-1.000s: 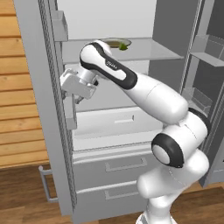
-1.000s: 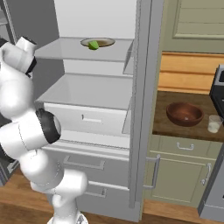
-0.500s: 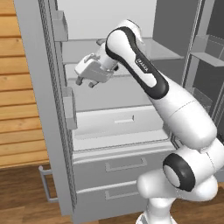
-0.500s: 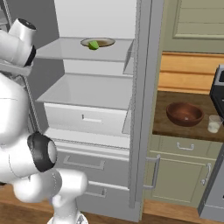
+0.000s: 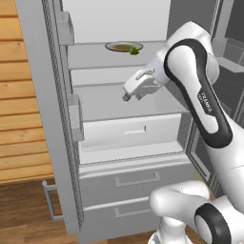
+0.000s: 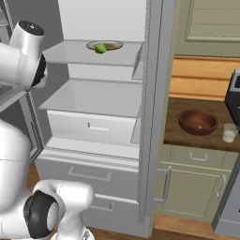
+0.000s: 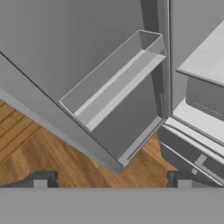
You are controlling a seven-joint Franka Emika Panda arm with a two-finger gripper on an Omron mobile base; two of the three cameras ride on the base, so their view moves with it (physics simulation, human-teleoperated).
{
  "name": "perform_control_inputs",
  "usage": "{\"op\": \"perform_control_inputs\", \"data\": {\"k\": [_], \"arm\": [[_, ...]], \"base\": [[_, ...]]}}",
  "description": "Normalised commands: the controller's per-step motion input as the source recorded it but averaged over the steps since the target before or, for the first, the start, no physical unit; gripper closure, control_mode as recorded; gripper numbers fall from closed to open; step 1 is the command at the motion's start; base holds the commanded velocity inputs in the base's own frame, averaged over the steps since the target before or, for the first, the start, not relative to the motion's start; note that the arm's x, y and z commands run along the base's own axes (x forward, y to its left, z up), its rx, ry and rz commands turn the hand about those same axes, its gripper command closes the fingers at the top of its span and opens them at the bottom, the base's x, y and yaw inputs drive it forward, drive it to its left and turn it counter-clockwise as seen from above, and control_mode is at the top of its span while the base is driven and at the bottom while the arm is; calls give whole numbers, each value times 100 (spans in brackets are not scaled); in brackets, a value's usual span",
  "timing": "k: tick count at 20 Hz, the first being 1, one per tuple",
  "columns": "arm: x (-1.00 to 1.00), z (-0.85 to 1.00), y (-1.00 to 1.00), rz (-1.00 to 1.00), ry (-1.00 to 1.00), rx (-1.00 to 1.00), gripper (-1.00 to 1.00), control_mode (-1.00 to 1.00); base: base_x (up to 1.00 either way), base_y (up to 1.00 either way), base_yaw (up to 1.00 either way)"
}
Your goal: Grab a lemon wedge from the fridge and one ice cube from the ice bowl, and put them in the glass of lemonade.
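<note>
Okay, left base view:
fridge (image 5: 119,157): both upper doors stand open, I see pale shelves inside and two drawers below.
lemon wedge (image 5: 134,49): small green wedge on a pale plate (image 5: 119,46) on the top shelf, at the plate's right edge.
end effector (image 5: 127,91): I have it outside, in front of the open fridge, below the plate and apart from it, holding nothing.

Right base view:
lemon wedge (image 6: 100,48): on the plate (image 6: 111,45), upper shelf, toward the plate's left front.
ice bowl (image 6: 198,122): dark reddish-brown, sits on the worktop (image 6: 176,133) to the right of the fridge door; I can't make out an ice cube in it.
glass of lemonade (image 6: 229,132): clear tumbler with pale liquid, just beside the bowl on its right, not touching.
arm: white elbow at the left edge, hand hidden from here.

Hand view:
end effector (image 7: 111,179): two dark fingertips far apart at the bottom, jaws spread wide, nothing between them.
door bin (image 7: 113,83): grey tray on the inside of the open fridge door, tilted across the picture.
floor (image 7: 57,157): wood planks under the door.
</note>
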Motion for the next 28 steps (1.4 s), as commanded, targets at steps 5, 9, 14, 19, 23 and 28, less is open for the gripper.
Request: {"op": "perform_control_inputs", "data": {"k": [5, 9, 14, 19, 23, 28], "arm": [[-72, 7, -86, -29, 1, -14, -100, -100], [-56, 8, -67, -45, 12, -13, -100, -100], [-56, -1, -41, -40, 19, -8, -100, -100], [-63, -5, -32, -15, 6, 0, -100, -100], [-3, -30, -13, -5, 0, 0, -100, -100], [-3, -15, -13, -2, -6, 0, -100, -100]], "base": [[0, 0, 0], [0, 0, 0], [0, 0, 0], [0, 0, 0], [0, 0, 0], [0, 0, 0]]}}
